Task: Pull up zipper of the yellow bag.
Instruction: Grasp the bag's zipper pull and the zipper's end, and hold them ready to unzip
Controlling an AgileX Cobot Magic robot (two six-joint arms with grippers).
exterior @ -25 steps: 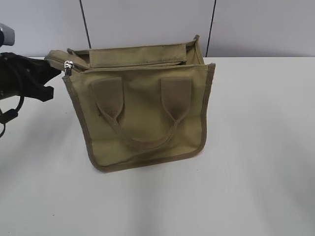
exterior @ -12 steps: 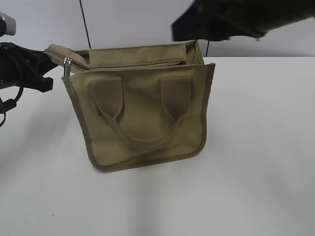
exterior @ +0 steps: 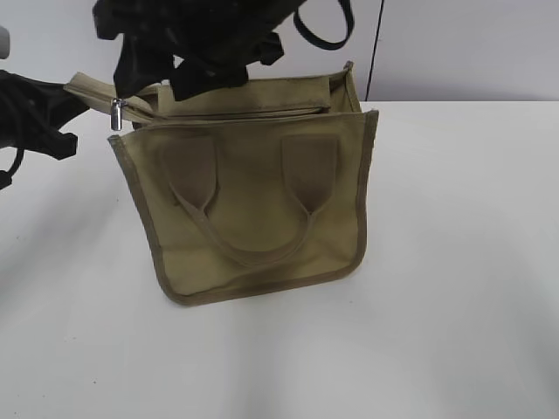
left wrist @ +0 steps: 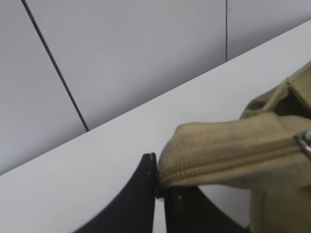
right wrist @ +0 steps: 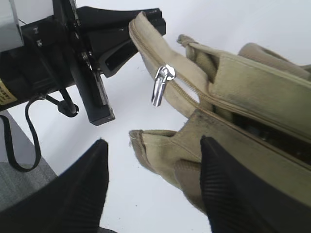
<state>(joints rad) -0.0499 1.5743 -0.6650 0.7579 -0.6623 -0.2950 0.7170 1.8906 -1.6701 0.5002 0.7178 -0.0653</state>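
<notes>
The yellow bag [exterior: 253, 201] stands upright on the white table, its handle and two patches facing me. The silver zipper [exterior: 116, 114] hangs at the bag's top left corner, and in the right wrist view [right wrist: 159, 86] it dangles from the zipper strip. My left gripper [exterior: 65, 109] is shut on the end tab of the zipper strip [left wrist: 204, 155], holding it out to the left. My right gripper [right wrist: 153, 162] is open and empty, above the bag's top left corner, a little short of the pull tab. In the exterior view its arm [exterior: 192, 35] hangs over the bag's top.
The white table [exterior: 454, 262] spreads around the bag. A grey panelled wall [exterior: 454, 44] stands behind it. The left arm's black body and cable [right wrist: 53, 63] sit close to the zipper tab on the left.
My right arm has swept in from the upper right to above the bag's top left corner. The left gripper has drawn the strip a little further left.
</notes>
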